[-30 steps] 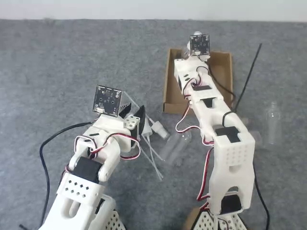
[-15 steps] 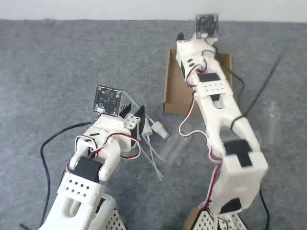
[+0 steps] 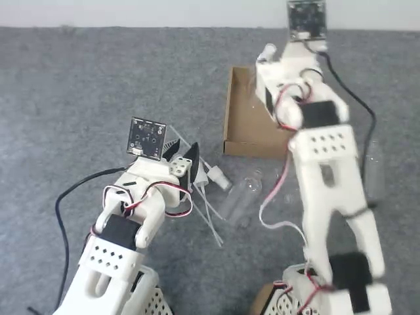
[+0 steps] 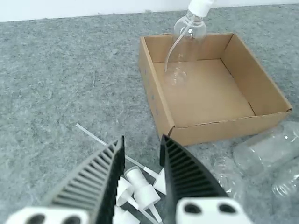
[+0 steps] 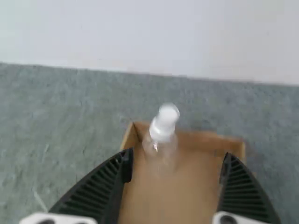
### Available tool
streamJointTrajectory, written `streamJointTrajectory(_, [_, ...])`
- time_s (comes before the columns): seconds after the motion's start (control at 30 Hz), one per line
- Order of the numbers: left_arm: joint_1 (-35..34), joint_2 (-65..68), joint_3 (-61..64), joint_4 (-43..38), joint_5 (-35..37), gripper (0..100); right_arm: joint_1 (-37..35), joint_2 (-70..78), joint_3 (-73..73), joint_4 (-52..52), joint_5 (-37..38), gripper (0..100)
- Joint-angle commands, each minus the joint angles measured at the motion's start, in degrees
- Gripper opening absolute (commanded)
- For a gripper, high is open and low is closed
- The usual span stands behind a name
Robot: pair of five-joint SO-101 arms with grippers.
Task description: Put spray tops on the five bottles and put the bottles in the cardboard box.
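A clear bottle [image 4: 186, 35] with a white spray top stands tilted inside the cardboard box [image 4: 161, 109], against its far wall. The right wrist view shows the same bottle [image 5: 161, 140] between and beyond the fingers of my right gripper [image 5: 175, 186], which is open and holds nothing above the box [image 5: 201, 186]. My left gripper [image 4: 141, 161] is mostly shut low over loose spray tops [image 4: 140, 184] on the carpet, near the box's front corner. In the high view it [image 3: 187, 163] sits left of the box [image 3: 246, 138]. Topless bottles [image 4: 266, 149] lie by the box's front wall.
Grey carpet covers the table. Clear bottles [image 3: 239, 200] and spray tops with long tubes [image 3: 216, 176] lie between the two arms. Another bottle [image 3: 375, 164] lies right of the right arm. A black cable [image 3: 62, 210] runs along the left arm.
The right arm has risen and pulled back from low over the box. The capped bottle stays in the box, free of its fingers. The left arm has not moved.
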Motion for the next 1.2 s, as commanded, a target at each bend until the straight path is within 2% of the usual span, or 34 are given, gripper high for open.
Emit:
streamJointTrajectory(0.0, [-0.35,-0.79,-0.57,-1.41,0.26,11,3.30,-10.86,-3.34,12.53,0.18,26.2])
streamJointTrajectory(0.07, [-0.35,-0.79,-0.57,-1.41,0.26,11,6.37,-14.55,-3.16,18.77,4.13,26.3])
streamJointTrajectory(0.17, [-0.35,-0.79,-0.57,-1.41,0.26,11,11.21,-17.89,-1.49,22.37,13.27,26.3])
streamJointTrajectory(0.37, [0.00,-0.79,-0.48,-1.41,0.26,11,27.30,-14.46,0.62,24.04,19.96,26.3])
streamJointTrajectory(0.5, [-0.18,-0.79,-0.57,-1.41,0.26,11,31.87,-6.29,0.53,23.25,23.82,26.3])
streamJointTrajectory(0.57, [-0.18,-0.79,-0.57,-1.41,0.26,11,31.34,-2.59,0.53,21.85,24.09,26.3])
streamJointTrajectory(0.7, [0.09,-0.79,-0.40,-1.41,0.26,11,25.19,2.95,0.53,18.33,23.74,26.3])
streamJointTrajectory(0.97, [0.09,-0.53,-0.40,-1.41,0.26,11,14.02,8.92,0.44,10.42,16.44,26.3])
streamJointTrajectory(1.17, [0.09,-0.79,-0.40,-1.41,0.26,11,12.53,14.46,0.44,4.88,13.71,26.1])
